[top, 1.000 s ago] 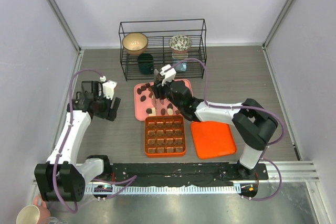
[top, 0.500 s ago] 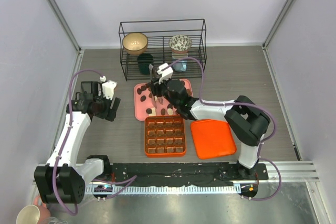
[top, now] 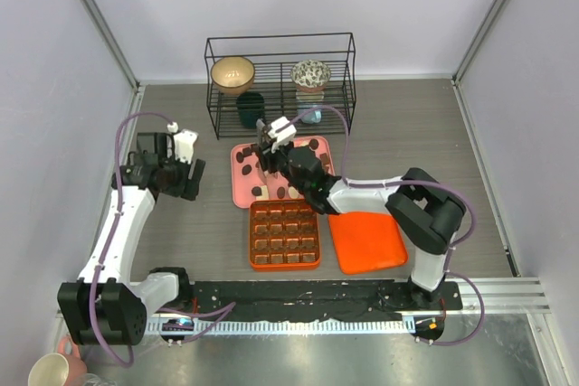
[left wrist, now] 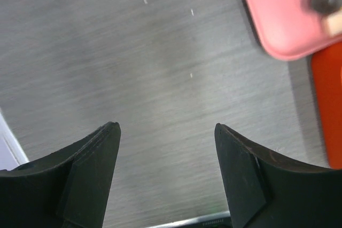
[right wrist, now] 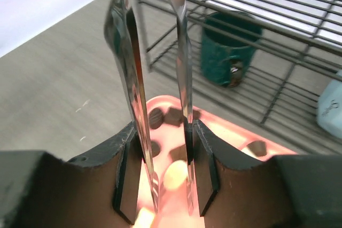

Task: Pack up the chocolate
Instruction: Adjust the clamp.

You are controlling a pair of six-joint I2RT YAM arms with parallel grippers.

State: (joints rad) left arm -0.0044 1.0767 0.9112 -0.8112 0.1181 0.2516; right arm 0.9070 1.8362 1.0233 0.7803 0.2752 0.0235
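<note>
Chocolate (right wrist: 257, 148): small pieces, dark, tan and cream, lying loose on pink tray (left wrist: 278, 20). Tray sits on table (left wrist: 133, 52), just far of box (top: 252, 237) and near of rack (top: 276, 88). Pieces are rounded or squarish and too small to read any long axis or heading. The scatter itself runs near–far down the tray's left half, with a few more pieces toward its far right corner.

Right gripper (right wrist: 165, 180): over far left part of tray, fingers clamped on tweezers (right wrist: 131, 68). The two blades stand a narrow gap apart and point down toward the tray. They run off the top of the wrist view, but the tips show low in it, over the tray. Nothing shows between the blades. Whether they touch tray or chocolate: cannot tell.

Left gripper (left wrist: 165, 142): fingers spread wide, holding nothing, over bare table left of tray and well apart from the chocolate. Tray corner and box edge show at the right of its wrist view.

Lid (top: 366, 240): flat on table, right of box, close beside it.

Change over the last second: right gripper has drifted only slightly left, forearm shifting a little with it. Left gripper has edged slightly far, its cable loop now standing higher. Tray, box and lid unmoved.
</note>
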